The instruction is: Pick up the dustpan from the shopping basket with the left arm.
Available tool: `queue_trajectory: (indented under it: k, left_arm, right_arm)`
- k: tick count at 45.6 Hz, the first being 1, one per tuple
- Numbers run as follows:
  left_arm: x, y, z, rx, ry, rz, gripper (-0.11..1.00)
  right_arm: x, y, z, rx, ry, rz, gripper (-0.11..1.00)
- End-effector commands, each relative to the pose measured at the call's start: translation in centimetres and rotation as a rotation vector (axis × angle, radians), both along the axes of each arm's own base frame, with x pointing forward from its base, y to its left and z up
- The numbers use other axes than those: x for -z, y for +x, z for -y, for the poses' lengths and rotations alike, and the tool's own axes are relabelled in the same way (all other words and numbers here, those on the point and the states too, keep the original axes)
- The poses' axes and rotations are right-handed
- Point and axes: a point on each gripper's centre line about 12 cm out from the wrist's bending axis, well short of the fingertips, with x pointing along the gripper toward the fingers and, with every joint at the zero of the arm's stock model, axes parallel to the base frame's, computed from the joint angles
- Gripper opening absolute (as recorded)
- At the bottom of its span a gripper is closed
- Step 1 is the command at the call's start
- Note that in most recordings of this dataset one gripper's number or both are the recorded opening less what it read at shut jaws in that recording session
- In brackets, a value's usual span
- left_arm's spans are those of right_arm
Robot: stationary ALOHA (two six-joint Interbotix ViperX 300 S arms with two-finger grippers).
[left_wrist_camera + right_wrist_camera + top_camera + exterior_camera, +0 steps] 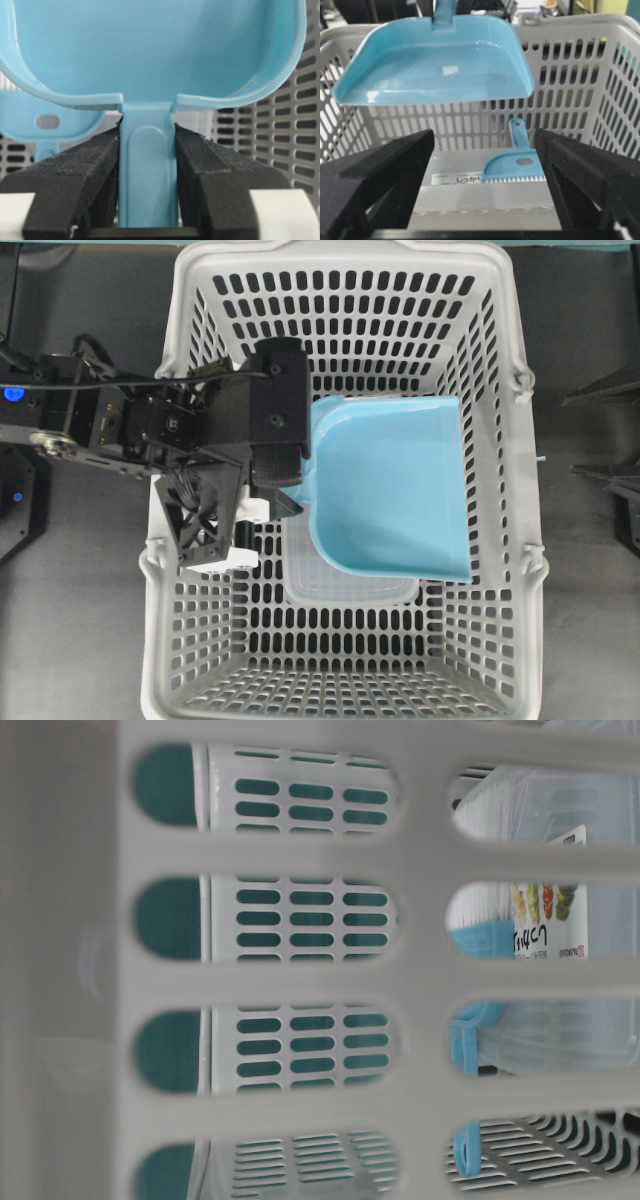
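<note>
The light-blue dustpan [390, 485] hangs inside the shopping basket [340, 255], lifted off its floor, and from the right wrist the dustpan [435, 60] shows level with the upper wall. The left arm [150, 425] reaches in over the left rim. My left gripper [147, 150] is shut on the dustpan's thin handle [147, 170], one black finger pressed to each side just below the scoop [150, 45]. My right gripper [485, 145] stands open outside the basket's right wall [570, 70], with nothing between its fingers.
A clear whitish tray [350, 585] with a printed label lies on the basket floor under the dustpan. A blue hand brush [517, 165] with white bristles rests on it. The slotted basket wall [300, 975] fills the table-level view.
</note>
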Motion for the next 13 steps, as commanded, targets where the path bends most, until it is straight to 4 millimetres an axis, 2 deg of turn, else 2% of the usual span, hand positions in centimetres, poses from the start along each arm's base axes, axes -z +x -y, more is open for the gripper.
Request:
queue_trajectory:
  k: [1, 13]
  left_arm:
    - [-1.56, -0.75, -0.22, -0.002, -0.003, 0.061, 0.28]
    - [-1.41, -1.33, -0.28, -0.002, -0.004, 0.074, 0.28]
  right_arm:
    - [-0.41, 0.11, 0.0, 0.0, 0.005, 0.014, 0.78]
    - [-0.44, 0.08, 0.0, 0.0, 0.003, 0.015, 0.78]
